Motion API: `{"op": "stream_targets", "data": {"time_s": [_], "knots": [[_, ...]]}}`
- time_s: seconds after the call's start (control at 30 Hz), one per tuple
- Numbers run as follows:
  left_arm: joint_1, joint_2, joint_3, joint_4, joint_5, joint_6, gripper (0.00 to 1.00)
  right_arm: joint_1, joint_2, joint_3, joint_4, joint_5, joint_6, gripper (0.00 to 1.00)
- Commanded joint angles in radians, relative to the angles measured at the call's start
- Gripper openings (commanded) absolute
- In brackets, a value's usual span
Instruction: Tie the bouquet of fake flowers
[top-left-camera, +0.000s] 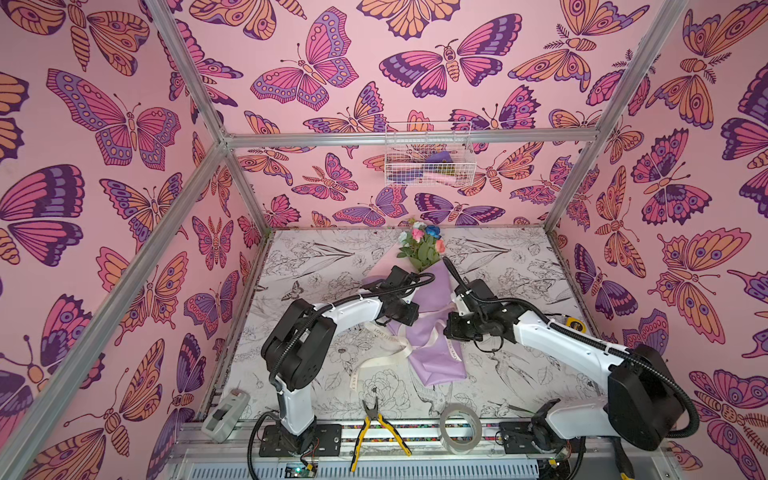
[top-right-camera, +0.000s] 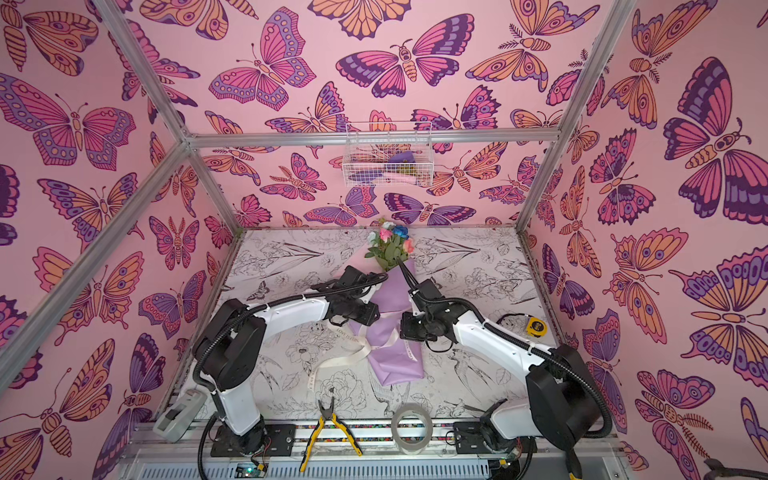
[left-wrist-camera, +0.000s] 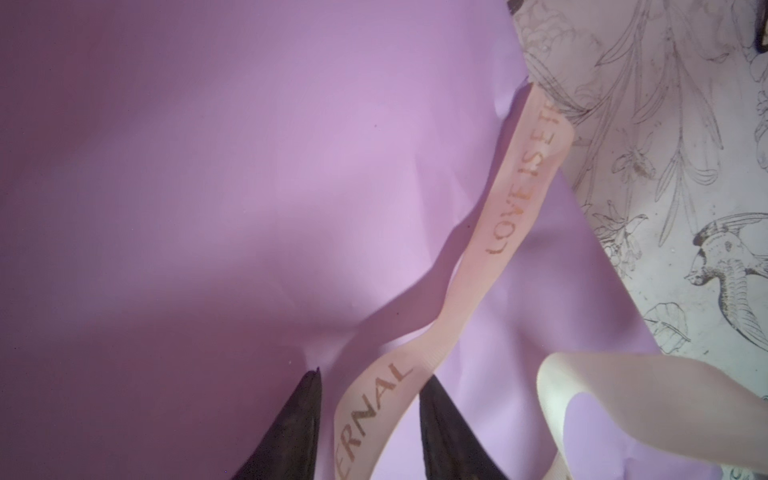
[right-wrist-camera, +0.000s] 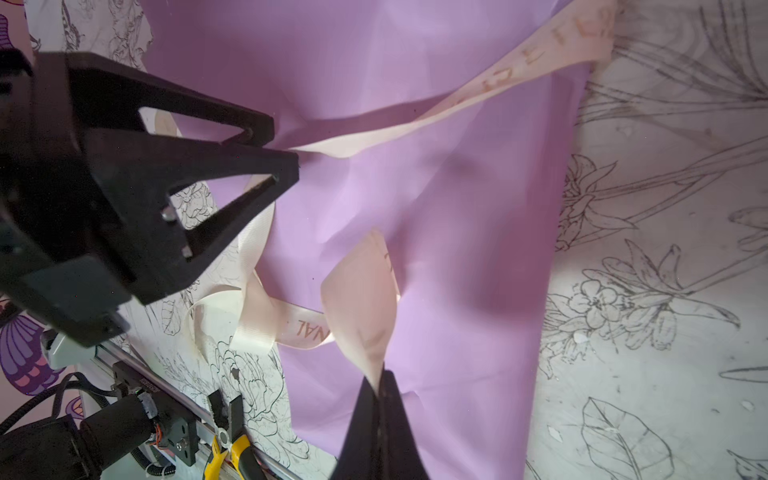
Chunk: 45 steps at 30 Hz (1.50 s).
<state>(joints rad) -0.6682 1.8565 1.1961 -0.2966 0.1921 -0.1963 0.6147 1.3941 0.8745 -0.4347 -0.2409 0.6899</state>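
The bouquet (top-left-camera: 434, 332) lies along the middle of the table, a lilac paper cone with the fake flowers (top-left-camera: 422, 245) at its far end. A cream printed ribbon (left-wrist-camera: 523, 195) runs loosely across the paper. In the left wrist view my left gripper (left-wrist-camera: 374, 374) straddles a ribbon strand, with its fingers apart and a gap showing beside the strand. From the right wrist view the left gripper (right-wrist-camera: 282, 147) sits low over the paper with the ribbon (right-wrist-camera: 361, 291) leaving its tips. My right gripper (right-wrist-camera: 380, 374) is shut on a folded ribbon end above the paper.
Yellow-handled pliers (top-left-camera: 376, 419) and a clear tape roll (top-left-camera: 461, 428) lie at the front rail. A grey dispenser (top-left-camera: 226, 415) sits at the front left. A yellow tape measure (top-left-camera: 575, 322) lies behind the right arm. A wire basket (top-left-camera: 430, 158) hangs on the back wall.
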Motion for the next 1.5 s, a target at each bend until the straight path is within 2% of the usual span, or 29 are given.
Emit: {"op": "stream_targets", "data": {"time_s": [0.0, 0.1, 0.17, 0.3, 0.6, 0.77, 1.03, 1.1, 1.23, 1.3, 1.47], "knots": [[-0.008, 0.025, 0.021, -0.034, 0.004, 0.001, 0.22, -0.01, 0.026, -0.02, 0.033, -0.021, 0.026, 0.0], [-0.012, 0.02, 0.029, -0.035, 0.027, -0.011, 0.05, -0.012, 0.049, -0.022, 0.05, -0.019, 0.031, 0.0], [-0.011, 0.007, 0.027, -0.035, 0.026, -0.021, 0.0, -0.018, 0.065, -0.023, 0.065, -0.018, 0.035, 0.0], [-0.014, -0.038, 0.015, -0.031, 0.029, -0.042, 0.0, -0.033, 0.098, -0.033, 0.127, -0.04, 0.057, 0.0], [-0.025, -0.097, -0.018, 0.025, 0.116, -0.091, 0.0, -0.047, 0.221, 0.009, 0.222, -0.049, 0.081, 0.0], [-0.036, -0.109, -0.018, 0.033, 0.141, -0.106, 0.0, -0.049, 0.265, 0.04, 0.279, -0.001, 0.112, 0.0], [-0.051, -0.128, -0.024, 0.045, 0.166, -0.126, 0.0, -0.049, 0.293, 0.034, 0.52, 0.108, 0.174, 0.0], [-0.054, -0.126, -0.028, 0.053, 0.172, -0.133, 0.0, -0.049, 0.297, 0.028, 0.549, 0.125, 0.176, 0.07], [-0.057, -0.114, -0.042, 0.072, 0.178, -0.15, 0.0, -0.049, 0.276, 0.007, 0.525, 0.139, 0.174, 0.28], [-0.057, -0.109, -0.049, 0.083, 0.188, -0.155, 0.0, -0.049, 0.241, -0.023, 0.511, 0.141, 0.17, 0.36], [-0.061, -0.094, -0.061, 0.11, 0.22, -0.17, 0.0, -0.048, 0.093, -0.081, 0.389, 0.184, 0.143, 0.4]]}}
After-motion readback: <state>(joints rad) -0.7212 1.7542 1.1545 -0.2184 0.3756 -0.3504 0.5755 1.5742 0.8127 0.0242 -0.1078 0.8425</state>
